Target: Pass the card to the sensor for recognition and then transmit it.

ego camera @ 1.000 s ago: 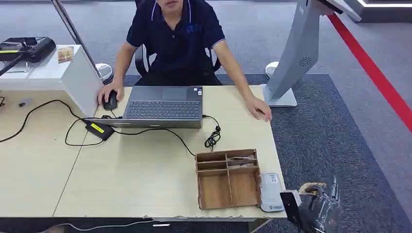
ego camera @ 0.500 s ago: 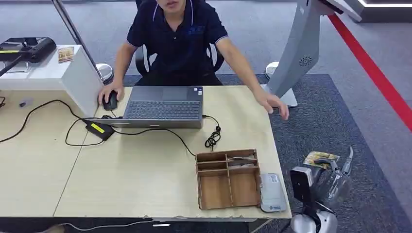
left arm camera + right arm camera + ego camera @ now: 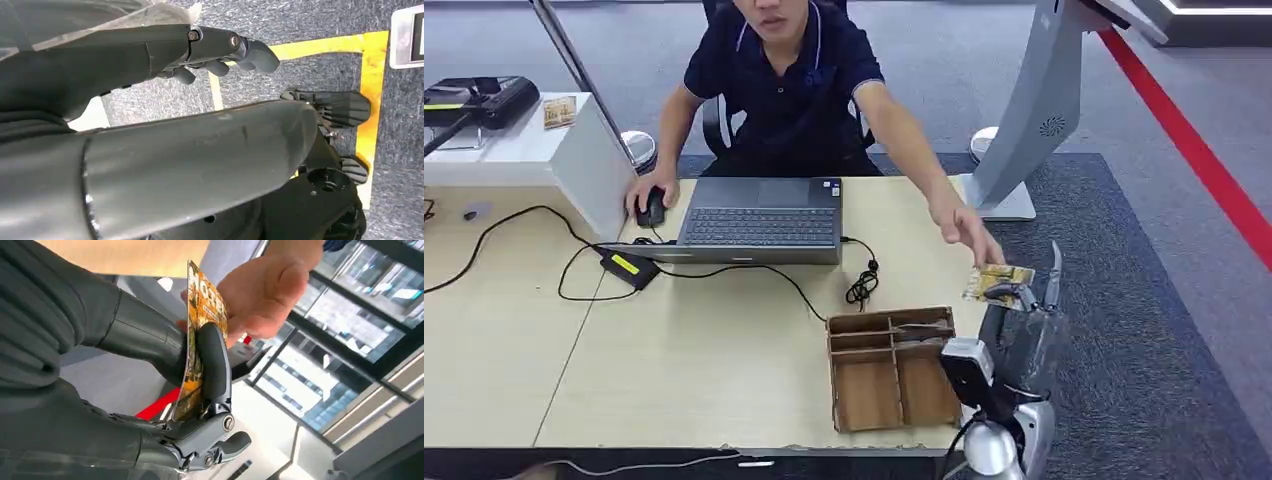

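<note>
At the desk's right edge, right hand (image 3: 1022,318) pinches the card (image 3: 998,280) between thumb and finger, raised toward the person's hand (image 3: 969,232), which reaches in, near touching. Looks like handover stage; release still left. Left hand (image 3: 220,50) hangs low, fingers curled, holding nothing.

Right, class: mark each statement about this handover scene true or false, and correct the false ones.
1. The right hand pinches a yellow card. True.
2. The person's hand is reaching toward the card. True.
3. The laptop is closed. False: it lies open, keyboard showing.
4. The person's other hand rests on a mouse. True.
5. The wooden organiser tray sits on the carpet. False: it sits on the desk.
6. The left hand holds a card. False: it holds nothing.
</note>
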Controlling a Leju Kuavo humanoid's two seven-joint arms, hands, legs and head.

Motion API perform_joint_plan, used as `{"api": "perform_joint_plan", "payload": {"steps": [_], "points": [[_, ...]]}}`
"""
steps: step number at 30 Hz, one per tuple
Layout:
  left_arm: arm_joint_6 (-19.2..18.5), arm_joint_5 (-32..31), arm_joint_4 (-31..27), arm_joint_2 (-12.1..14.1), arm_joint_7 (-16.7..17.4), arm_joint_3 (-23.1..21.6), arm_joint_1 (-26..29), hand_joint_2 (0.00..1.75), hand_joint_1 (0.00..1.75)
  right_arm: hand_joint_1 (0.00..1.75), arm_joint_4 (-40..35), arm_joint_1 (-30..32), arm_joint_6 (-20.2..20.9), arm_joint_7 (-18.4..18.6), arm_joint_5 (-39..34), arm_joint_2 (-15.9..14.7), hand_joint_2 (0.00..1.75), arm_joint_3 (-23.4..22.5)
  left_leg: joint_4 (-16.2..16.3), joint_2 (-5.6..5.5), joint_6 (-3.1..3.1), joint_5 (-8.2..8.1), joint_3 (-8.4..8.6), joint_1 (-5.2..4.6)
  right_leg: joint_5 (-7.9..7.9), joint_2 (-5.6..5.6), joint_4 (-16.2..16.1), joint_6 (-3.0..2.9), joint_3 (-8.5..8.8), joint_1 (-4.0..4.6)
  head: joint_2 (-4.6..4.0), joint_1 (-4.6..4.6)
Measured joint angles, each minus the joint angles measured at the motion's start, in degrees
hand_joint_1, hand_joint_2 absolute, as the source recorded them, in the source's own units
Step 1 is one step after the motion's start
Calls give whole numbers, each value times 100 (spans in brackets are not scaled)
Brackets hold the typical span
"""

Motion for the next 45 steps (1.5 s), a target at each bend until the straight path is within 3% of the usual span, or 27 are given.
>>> {"api": "perform_joint_plan", "payload": {"steps": [10,11,12,13,30,35,38,45], "points": [[-2,-9,0,0,2,0,0,0,0,175,0,-67,2,-31,-92,-44,175,597,0,0,-1,0,-2,0,0,0,0,0,-2,0,0,2],[-2,-9,0,0,0,0,1,0,0,58,0,-73,0,-29,-92,-44,175,630,0,0,-1,0,-2,0,0,0,0,0,-3,0,0,0],[-2,-15,0,0,0,-2,1,0,0,58,0,-79,2,-24,-92,-46,175,663,0,0,-1,-1,-2,0,0,0,1,0,-3,0,0,2],[-7,-15,0,0,2,0,0,0,0,0,0,-84,2,-11,-92,-48,175,689,0,0,-1,-1,-3,0,0,0,0,0,-3,0,0,0],[-7,-15,0,0,2,0,1,0,0,0,9,-103,2,160,-160,-72,175,870,0,0,-1,-1,-2,0,0,0,0,0,-3,0,0,2],[4,22,0,0,2,0,3,0,0,0,4,31,2,871,-654,-144,175,1148,0,0,-1,-1,-5,0,-1,0,0,0,-3,0,0,0],[35,92,0,0,2,13,3,0,0,0,-50,102,0,1757,-1486,-301,175,1567,0,0,-1,-1,-5,0,-1,0,0,0,-3,0,0,0],[57,173,0,0,2,37,9,0,0,0,-256,209,2,2516,-1773,-805,175,2322,0,0,-1,-1,-4,0,-1,0,-1,0,-2,0,0,0]]}}
